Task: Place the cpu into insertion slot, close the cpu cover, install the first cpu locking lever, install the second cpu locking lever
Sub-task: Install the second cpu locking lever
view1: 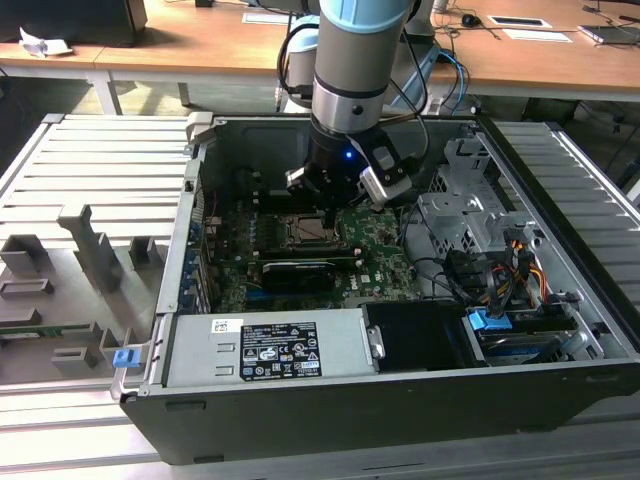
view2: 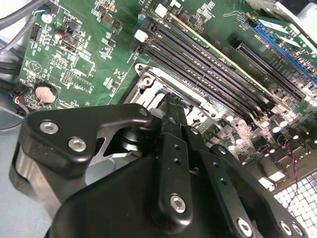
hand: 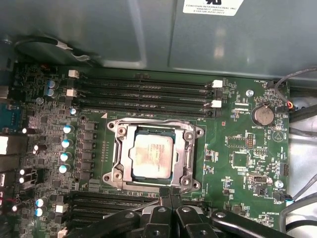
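Observation:
The cpu (hand: 151, 151), a dull silver square, lies flat inside the insertion slot (hand: 110, 127) on the green board. The cpu cover (hand: 124, 154), a silver frame, lies down around it, and the chip shows through its window. My gripper (hand: 170, 191) is shut, its black fingertips pressed together right at the socket's edge with nothing visible between them. In the exterior view the gripper (view1: 331, 214) hangs just over the socket (view1: 305, 232), at the side toward that view's right. The second wrist view shows the fingertips (view2: 171, 101) beside a socket corner (view2: 147, 82). I cannot tell how the locking levers stand.
Black memory slots (hand: 143, 91) run along both sides of the socket, and a coin battery (hand: 262, 115) sits nearby. In the case, a long black card (view1: 298, 272), the power supply (view1: 265, 350), a metal drive cage (view1: 465, 215) and loose cables (view1: 510, 270) crowd around.

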`<state>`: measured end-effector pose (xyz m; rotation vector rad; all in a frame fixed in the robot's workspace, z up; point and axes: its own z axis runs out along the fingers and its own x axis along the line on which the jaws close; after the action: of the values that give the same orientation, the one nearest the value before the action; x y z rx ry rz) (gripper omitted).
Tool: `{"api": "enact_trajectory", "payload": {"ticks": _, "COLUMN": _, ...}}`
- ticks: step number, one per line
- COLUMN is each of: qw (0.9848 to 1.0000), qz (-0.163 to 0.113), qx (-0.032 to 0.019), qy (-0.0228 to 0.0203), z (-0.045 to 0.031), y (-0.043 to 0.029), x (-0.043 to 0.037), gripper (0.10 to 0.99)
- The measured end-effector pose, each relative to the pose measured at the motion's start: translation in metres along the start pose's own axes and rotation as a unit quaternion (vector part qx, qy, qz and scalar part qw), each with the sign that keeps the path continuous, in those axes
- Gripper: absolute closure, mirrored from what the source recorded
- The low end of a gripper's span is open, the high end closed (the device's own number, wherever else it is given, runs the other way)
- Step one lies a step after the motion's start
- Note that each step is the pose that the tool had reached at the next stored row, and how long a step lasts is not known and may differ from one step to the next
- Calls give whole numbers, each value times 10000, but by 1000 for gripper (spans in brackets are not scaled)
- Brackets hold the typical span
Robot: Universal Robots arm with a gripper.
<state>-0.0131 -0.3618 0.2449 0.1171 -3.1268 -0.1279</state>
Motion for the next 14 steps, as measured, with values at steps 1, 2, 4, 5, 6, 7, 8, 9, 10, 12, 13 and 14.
{"api": "enact_trajectory", "payload": {"ticks": 1, "qw": 10000, "qz": 0, "qx": 0, "qy": 0, "z": 0, "y": -2, "x": 0, "gripper": 980}}
{"api": "enact_trajectory", "payload": {"ticks": 2, "qw": 10000, "qz": 0, "qx": 0, "qy": 0, "z": -1, "y": -8, "x": 1, "gripper": 980}}
{"api": "enact_trajectory", "payload": {"ticks": 4, "qw": 10000, "qz": -1, "qx": -2, "qy": 2, "z": -2, "y": -18, "x": 1, "gripper": 980}}
{"api": "enact_trajectory", "payload": {"ticks": 5, "qw": 10000, "qz": -1, "qx": -5, "qy": 2, "z": -2, "y": -29, "x": 2, "gripper": 980}}
{"api": "enact_trajectory", "payload": {"ticks": 6, "qw": 10000, "qz": 0, "qx": -7, "qy": 2, "z": -3, "y": -42, "x": 3, "gripper": 980}}
{"api": "enact_trajectory", "payload": {"ticks": 7, "qw": 10000, "qz": 0, "qx": -9, "qy": 2, "z": -4, "y": -54, "x": 4, "gripper": 980}}
{"api": "enact_trajectory", "payload": {"ticks": 8, "qw": 10000, "qz": 0, "qx": -10, "qy": 2, "z": -5, "y": -64, "x": 5, "gripper": 980}}
{"api": "enact_trajectory", "payload": {"ticks": 9, "qw": 10000, "qz": 0, "qx": -11, "qy": 2, "z": -5, "y": -73, "x": 6, "gripper": 980}}
{"api": "enact_trajectory", "payload": {"ticks": 10, "qw": 10000, "qz": 0, "qx": -12, "qy": 1, "z": -4, "y": -80, "x": 6, "gripper": 980}}
{"api": "enact_trajectory", "payload": {"ticks": 12, "qw": 10000, "qz": 0, "qx": -12, "qy": 1, "z": -3, "y": -88, "x": 7, "gripper": 980}}
{"api": "enact_trajectory", "payload": {"ticks": 13, "qw": 10000, "qz": 0, "qx": -12, "qy": 1, "z": -3, "y": -91, "x": 7, "gripper": 980}}
{"api": "enact_trajectory", "payload": {"ticks": 14, "qw": 10000, "qz": 0, "qx": -12, "qy": 1, "z": -3, "y": -95, "x": 7, "gripper": 980}}
